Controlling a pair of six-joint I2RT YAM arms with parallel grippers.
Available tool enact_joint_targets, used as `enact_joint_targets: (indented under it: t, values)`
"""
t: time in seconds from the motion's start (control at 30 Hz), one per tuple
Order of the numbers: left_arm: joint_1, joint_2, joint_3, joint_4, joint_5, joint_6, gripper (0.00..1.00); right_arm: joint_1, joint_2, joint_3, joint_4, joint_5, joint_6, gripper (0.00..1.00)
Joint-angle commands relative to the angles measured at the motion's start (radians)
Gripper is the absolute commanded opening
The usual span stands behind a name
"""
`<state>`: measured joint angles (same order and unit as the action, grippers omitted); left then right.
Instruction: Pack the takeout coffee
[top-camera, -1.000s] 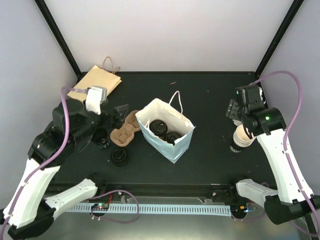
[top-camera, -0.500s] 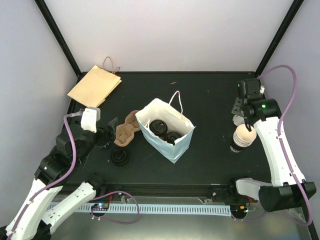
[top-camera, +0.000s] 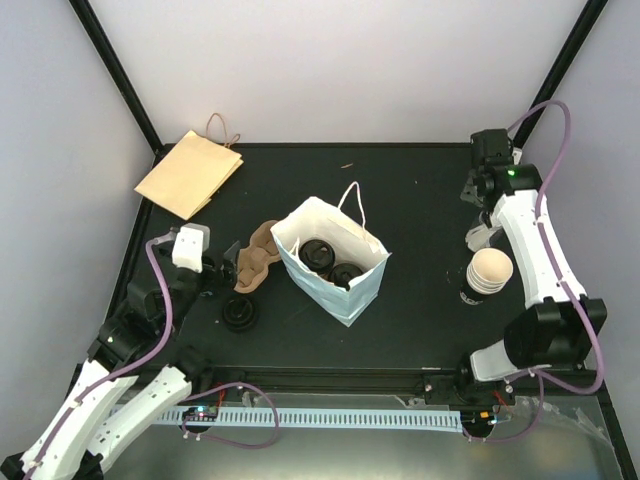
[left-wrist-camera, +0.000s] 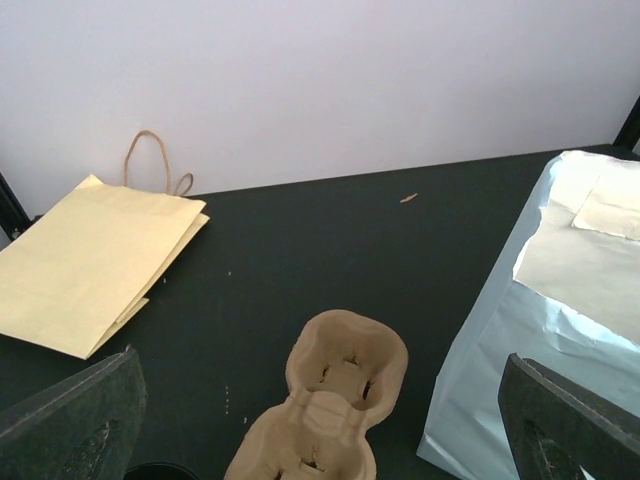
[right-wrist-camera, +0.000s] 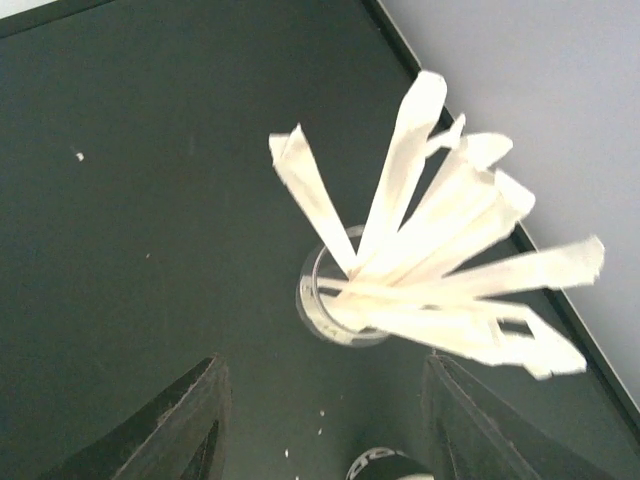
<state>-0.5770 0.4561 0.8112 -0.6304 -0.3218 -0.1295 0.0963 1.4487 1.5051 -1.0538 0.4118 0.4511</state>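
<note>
Two bags (top-camera: 350, 285) (top-camera: 190, 172), one cup carrier (top-camera: 255, 255)

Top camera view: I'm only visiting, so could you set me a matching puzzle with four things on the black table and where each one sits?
Things:
1. flat brown paper bag
2. white paper bag with a string handle
3. tan moulded-pulp cup carrier
4. nested stack of white paper cups

Places:
A. standing open, mid-table
B. near the right edge
C. lying at the far left corner
D. lying just left of the white bag

Pairs: 1-C, 2-A, 3-D, 4-B
</note>
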Motion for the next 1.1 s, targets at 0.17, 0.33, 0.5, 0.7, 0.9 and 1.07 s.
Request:
enact_joint_targets:
  t: [0.17,0.33,0.5,0.7,0.9,1.07]
  values:
    - [0.005,-0.007,-0.033,0.078,0.006,0.028,0.99,-0.044,0.15,0.078,0.1,0.067,-0.022,0.54]
    - [0.005,-0.008,-0.047,0.093,0.007,0.034,0.99,-0.048,0.203,0.069,0.141,0.082,-0.03,0.55]
    - [0.006,0.002,-0.05,0.097,0.012,0.036,0.99,-0.054,0.246,0.076,0.159,0.108,-0.038,0.54]
    - [0.005,0.0,-0.052,0.097,0.01,0.038,0.99,-0.064,0.272,0.085,0.182,0.121,-0.055,0.53]
    - [0.005,0.004,-0.053,0.098,0.012,0.037,0.99,-0.063,0.276,0.084,0.205,0.125,-0.074,0.4]
    - [0.005,0.001,-0.054,0.099,0.013,0.037,0.99,-0.063,0.278,0.079,0.216,0.148,-0.077,0.39]
